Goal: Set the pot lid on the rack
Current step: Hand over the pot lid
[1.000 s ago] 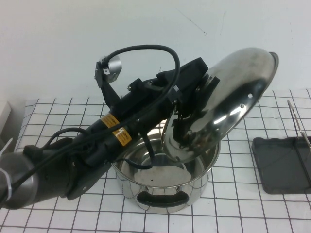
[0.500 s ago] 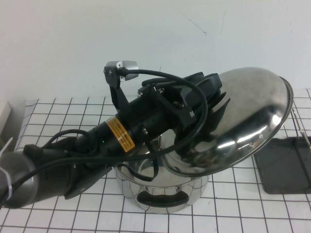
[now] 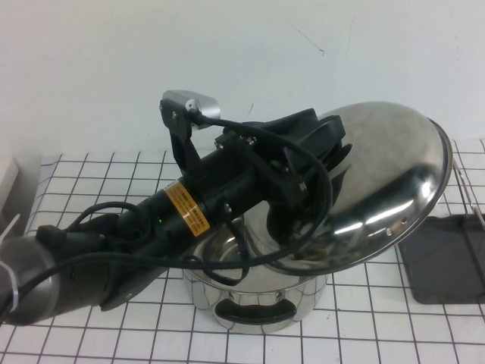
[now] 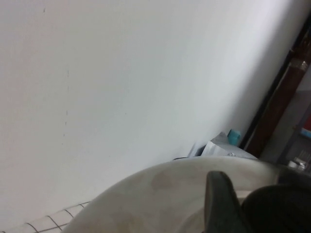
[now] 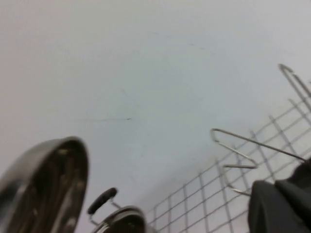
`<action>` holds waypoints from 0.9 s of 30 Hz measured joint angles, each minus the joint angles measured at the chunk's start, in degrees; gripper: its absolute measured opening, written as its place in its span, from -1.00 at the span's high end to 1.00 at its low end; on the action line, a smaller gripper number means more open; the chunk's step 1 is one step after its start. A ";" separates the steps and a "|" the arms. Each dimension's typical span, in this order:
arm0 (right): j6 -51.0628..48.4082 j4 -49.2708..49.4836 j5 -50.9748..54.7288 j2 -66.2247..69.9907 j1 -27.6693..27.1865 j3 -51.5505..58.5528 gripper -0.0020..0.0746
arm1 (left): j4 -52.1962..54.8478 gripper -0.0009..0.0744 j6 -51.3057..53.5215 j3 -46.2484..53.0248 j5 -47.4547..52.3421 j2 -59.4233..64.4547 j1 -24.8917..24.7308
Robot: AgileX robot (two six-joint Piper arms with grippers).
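Fingers on the left gripper [image 3: 322, 163] are closed in on the top of the pot lid [image 3: 379, 189], right where its knob would be, though the knob itself is hidden behind the gripper so I can't see the actual contact. That lid is up in the air and tilted, dome side facing the camera, hanging above the pot [image 3: 254, 292] with its low edge over the pot's far-right rim and its high edge swung out toward the rack [image 3: 447, 258]. Going left to right across the gridded table [image 3: 91, 334]: left arm, one open steel pot with a black handle facing us, one lid, then one dark grey rack tray at the far right edge with thin wire rods sticking up from it. From above, the lid's rim overlaps the tray's far-left corner, so no bare table shows between them, while the front left squares are bare. Right gripper [image 5: 286, 204] only shows as a dark blob in its own wrist view, near the rack wires [image 5: 243, 150], and it's closed.
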 joint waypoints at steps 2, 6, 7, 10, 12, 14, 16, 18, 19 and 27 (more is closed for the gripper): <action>-0.13 -1.25 -0.46 1.80 4.08 -3.14 0.95 | -0.02 0.13 2.41 0.00 0.00 0.00 0.00; -0.13 -4.32 -6.02 8.99 13.02 -8.66 0.84 | -0.51 0.13 4.61 0.00 0.00 0.00 0.00; -0.13 -4.89 -8.65 12.06 15.44 -9.72 0.76 | -0.81 0.13 4.84 0.00 0.00 0.00 0.00; -0.13 -5.45 -18.40 20.00 21.71 -11.97 0.44 | -1.01 0.13 5.09 0.00 0.00 0.00 0.00; 0.00 -5.71 -24.91 25.22 24.37 -12.99 0.18 | -1.37 0.13 5.09 0.00 0.00 0.00 0.00; 1.62 -6.02 -31.34 30.93 26.14 -13.83 -0.04 | -1.69 0.13 5.09 0.00 0.00 0.00 0.00; 4.37 -6.99 -36.31 35.92 26.67 -14.32 -0.16 | -2.17 0.13 4.11 0.00 0.00 0.00 0.00; 7.57 -7.75 -41.88 41.31 26.80 -14.43 -0.21 | -3.04 0.13 2.81 0.00 0.00 0.00 0.00; 9.17 -7.99 -44.68 43.92 26.80 -14.43 -0.23 | -3.33 0.13 2.38 0.00 0.00 0.00 0.00; 17.60 -8.70 -64.67 60.27 26.80 -14.55 -0.25 | -4.34 0.13 0.32 0.00 0.00 0.00 0.00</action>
